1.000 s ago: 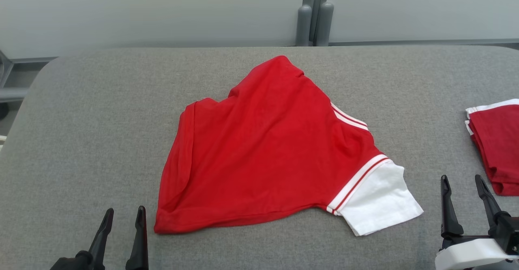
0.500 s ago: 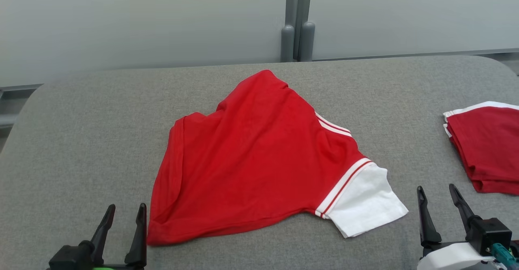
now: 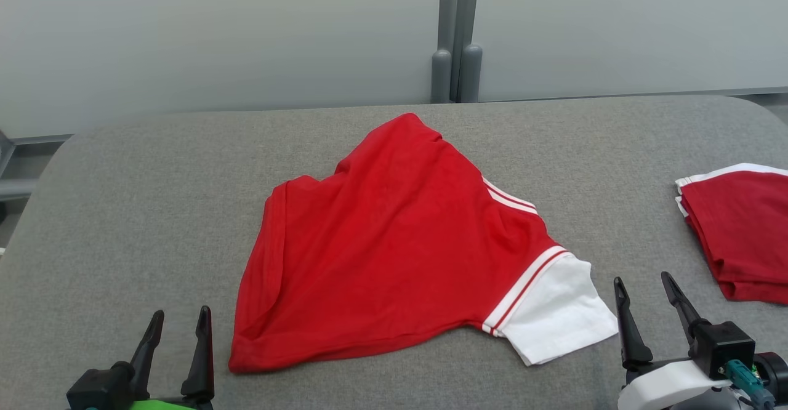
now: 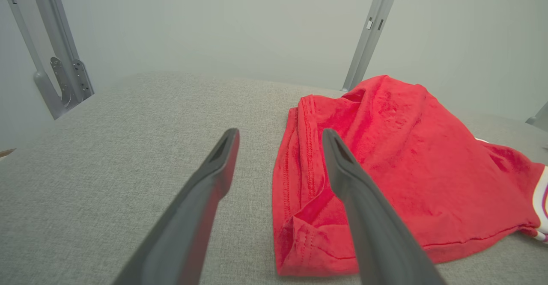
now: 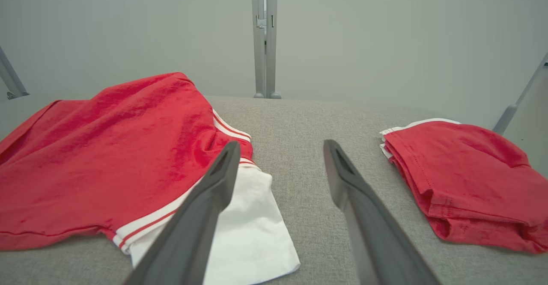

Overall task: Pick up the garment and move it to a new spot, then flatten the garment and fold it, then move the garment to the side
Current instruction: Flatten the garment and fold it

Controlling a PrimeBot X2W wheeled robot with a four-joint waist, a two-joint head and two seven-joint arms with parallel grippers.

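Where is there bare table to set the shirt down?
Widest: grey table left of the red shirt, ahead of the left gripper. Also the strip behind it. Tighter: the gap between white sleeve and folded stack, at the right gripper.

Test lab: grey padded table (image 3: 154, 213), frosted partition panels (image 3: 215, 34).

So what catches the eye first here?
A rumpled red shirt with a white sleeve lies in the middle of the grey table. A folded red stack sits at its right edge. The left gripper and right gripper stand open at the near edge.
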